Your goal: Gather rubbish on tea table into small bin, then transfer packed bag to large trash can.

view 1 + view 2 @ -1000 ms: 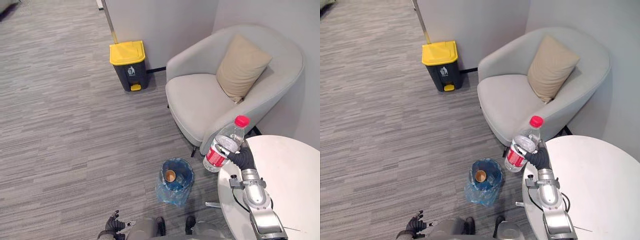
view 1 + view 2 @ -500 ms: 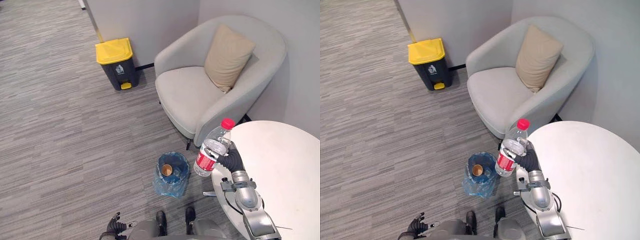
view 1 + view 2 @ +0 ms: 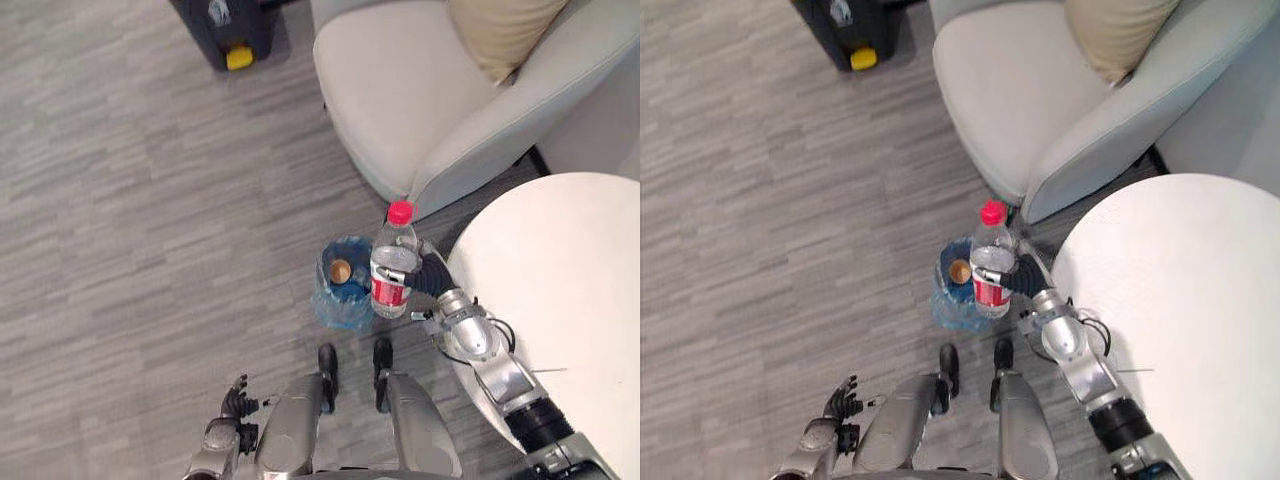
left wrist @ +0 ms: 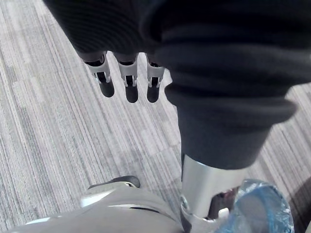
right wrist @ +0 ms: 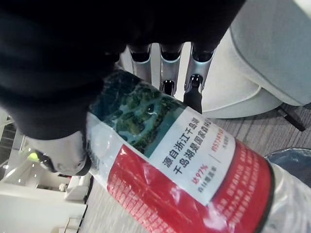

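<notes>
My right hand (image 3: 430,276) is shut on a clear plastic bottle (image 3: 392,268) with a red cap and red label, held upright past the table's edge. In the right wrist view the fingers (image 5: 166,65) curl round the bottle (image 5: 194,174). Under it, slightly to its left, the small bin (image 3: 338,300) with a blue bag stands on the floor, a paper cup (image 3: 340,270) inside. The bottle overlaps the bin's right rim in the eye views. My left hand (image 3: 236,402) hangs low by my side, fingers (image 4: 127,77) relaxed over the carpet.
The round white tea table (image 3: 565,300) is on the right. A grey armchair (image 3: 410,90) with a beige cushion (image 3: 505,25) stands beyond the bin. The dark large trash can (image 3: 225,30) with a yellow pedal is at the far edge. Open carpet lies to the left.
The camera has tilted down. My right hand has carried the bottle left, off the table side, until it is over the small bin's right rim. The left hand stays low.
</notes>
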Robot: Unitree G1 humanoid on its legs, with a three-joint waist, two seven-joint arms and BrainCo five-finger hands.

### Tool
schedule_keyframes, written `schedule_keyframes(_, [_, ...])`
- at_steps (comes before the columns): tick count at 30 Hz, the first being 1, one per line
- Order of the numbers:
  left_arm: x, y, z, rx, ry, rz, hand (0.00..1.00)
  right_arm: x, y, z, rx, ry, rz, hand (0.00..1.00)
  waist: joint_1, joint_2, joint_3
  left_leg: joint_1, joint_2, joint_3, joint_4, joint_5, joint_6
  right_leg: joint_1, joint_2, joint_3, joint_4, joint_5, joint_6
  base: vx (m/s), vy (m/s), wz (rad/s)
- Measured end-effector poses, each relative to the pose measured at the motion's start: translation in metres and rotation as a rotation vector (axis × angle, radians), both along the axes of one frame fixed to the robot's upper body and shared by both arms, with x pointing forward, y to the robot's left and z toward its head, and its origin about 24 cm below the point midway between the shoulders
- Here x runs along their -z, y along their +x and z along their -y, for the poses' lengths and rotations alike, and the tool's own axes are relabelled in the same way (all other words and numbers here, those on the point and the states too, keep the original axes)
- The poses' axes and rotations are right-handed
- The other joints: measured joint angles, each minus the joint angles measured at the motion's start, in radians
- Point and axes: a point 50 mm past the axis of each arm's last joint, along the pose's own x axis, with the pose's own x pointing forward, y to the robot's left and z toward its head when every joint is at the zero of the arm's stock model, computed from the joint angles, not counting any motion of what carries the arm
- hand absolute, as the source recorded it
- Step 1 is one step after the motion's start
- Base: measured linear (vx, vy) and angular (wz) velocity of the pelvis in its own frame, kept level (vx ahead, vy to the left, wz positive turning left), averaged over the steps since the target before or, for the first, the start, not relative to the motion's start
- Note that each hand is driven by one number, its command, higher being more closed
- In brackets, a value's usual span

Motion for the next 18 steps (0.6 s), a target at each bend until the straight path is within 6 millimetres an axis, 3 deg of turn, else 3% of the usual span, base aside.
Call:
schedule_keyframes(5, [-0.017,0.028,0.002,-0.035,-0.01,0.109,0.0,-0.013,0.007,-0.009,-0.03,-0.024,0.05,1.0,0.008,-0.004,0.018,-0.205,0.018,0.016,0.156,-0.055,0.015,-0.196,-0.013,-0.004,0.138,-0.036,0.007,-0.15,0.016,0.04])
schedule_keyframes(8, [-0.03,0.049,0.002,-0.061,-0.025,0.18,0.0,-0.022,0.018,-0.008,0.007,-0.026,0.077,1.0,0.031,-0.005,0.045,-0.312,0.035,0.032,0.235,-0.068,0.013,-0.299,-0.015,-0.001,0.206,-0.036,0.003,-0.09,0.012,-0.03])
schedule_keyframes(13, [-0.044,0.063,0.001,-0.084,-0.023,0.254,0.0,-0.036,0.035,-0.007,0.048,-0.044,0.122,1.0,0.034,-0.011,0.057,-0.444,0.034,0.033,0.318,-0.08,0.022,-0.428,-0.03,-0.003,0.291,-0.051,0.005,-0.02,0.024,0.07])
schedule_keyframes(15, [-0.05,0.067,0.0,-0.084,-0.025,0.283,0.0,-0.046,0.043,-0.005,0.07,-0.047,0.151,1.0,0.036,-0.014,0.059,-0.508,0.034,0.031,0.363,-0.081,0.025,-0.487,-0.037,-0.004,0.338,-0.065,0.004,-0.01,0.014,0.18])
schedule_keyframes(18, [-0.075,0.081,0.004,-0.047,-0.034,0.413,0.0,-0.069,0.052,0.004,0.109,-0.059,0.215,1.0,0.051,-0.017,0.094,-0.58,0.019,0.028,0.411,-0.083,0.026,-0.564,-0.062,-0.007,0.41,-0.087,0.004,-0.04,-0.005,0.23])
